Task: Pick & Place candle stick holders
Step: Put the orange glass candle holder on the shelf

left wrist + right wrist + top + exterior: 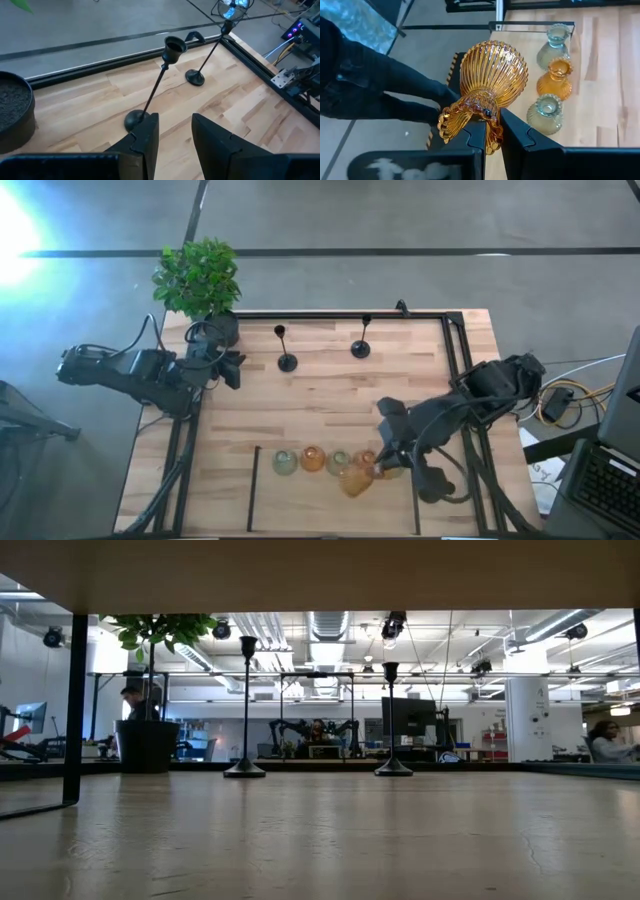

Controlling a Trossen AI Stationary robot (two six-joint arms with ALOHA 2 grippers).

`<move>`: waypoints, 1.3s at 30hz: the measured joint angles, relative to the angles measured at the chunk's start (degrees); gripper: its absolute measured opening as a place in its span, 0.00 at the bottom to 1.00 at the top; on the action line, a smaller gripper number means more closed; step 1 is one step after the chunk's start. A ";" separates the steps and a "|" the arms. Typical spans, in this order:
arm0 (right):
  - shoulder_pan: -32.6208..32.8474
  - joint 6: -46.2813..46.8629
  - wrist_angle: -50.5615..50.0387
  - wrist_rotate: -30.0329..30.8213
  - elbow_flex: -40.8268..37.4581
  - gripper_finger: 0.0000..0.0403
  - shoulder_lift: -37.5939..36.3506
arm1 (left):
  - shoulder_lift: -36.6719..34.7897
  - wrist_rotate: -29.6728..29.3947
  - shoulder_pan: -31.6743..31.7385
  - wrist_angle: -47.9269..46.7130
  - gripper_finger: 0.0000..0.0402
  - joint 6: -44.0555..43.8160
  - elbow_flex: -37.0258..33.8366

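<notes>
Two black thin-stemmed holders [287, 360] [361, 348] stand on their round bases at the table's far side. They also show in the low view [246, 705] [391, 715]. A row of amber and greenish glass holders [313, 459] stands near the front edge. My right gripper [378, 470] is shut on a ribbed amber glass holder [492, 75] at the row's right end. My left gripper [175, 135] is open and empty at the far left. The nearer black holder's base [134, 120] lies just beyond one of its fingertips. My right gripper holds the amber holder by its ruffled, flared rim [492, 140], a part of which sits between the two fingers [475, 132]. The holder is held tilted in the air, with its ribbed bulb [495, 70] pointing away from the gripper. It does not touch the table.
A leafy plant [197, 277] in a black pot [222, 328] stands at the far left corner, right beside my left gripper. Black frame rails [455, 360] run along the table's edges. A short black bar [254, 485] stands left of the glass row. Bare wood lies mid-table.
</notes>
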 joint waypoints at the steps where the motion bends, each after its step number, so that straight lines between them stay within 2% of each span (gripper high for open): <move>1: 0.29 0.02 -0.04 -0.07 0.00 0.06 0.39 | 0.00 -0.01 0.01 0.05 0.30 0.25 0.00; 6: 3.48 2.49 -0.92 0.18 -0.04 0.06 1.54 | 0.00 0.02 0.02 0.13 0.30 0.87 0.00; 9: 6.57 6.70 -2.97 2.81 -0.04 0.06 1.72 | 0.00 0.40 0.02 0.15 0.30 0.96 0.00; 14: 12.37 17.88 -5.42 9.72 -0.04 0.06 1.72 | 0.00 0.44 0.02 0.13 0.30 1.00 0.00; 20: 17.80 34.40 -11.38 14.11 -0.17 0.06 2.35 | 0.00 0.46 0.02 0.13 0.30 1.01 0.00; 24: 18.23 39.42 -11.95 14.24 -0.28 0.06 3.92 | 0.00 0.45 0.02 0.15 0.30 1.02 0.00; 32: 15.73 47.36 -13.24 8.60 -0.47 0.06 8.11 | 0.00 0.47 0.00 0.17 0.30 1.32 -0.02; 39: 14.00 56.01 -14.33 7.09 -0.46 0.06 10.46 | -0.34 0.47 0.02 0.20 0.30 3.11 0.07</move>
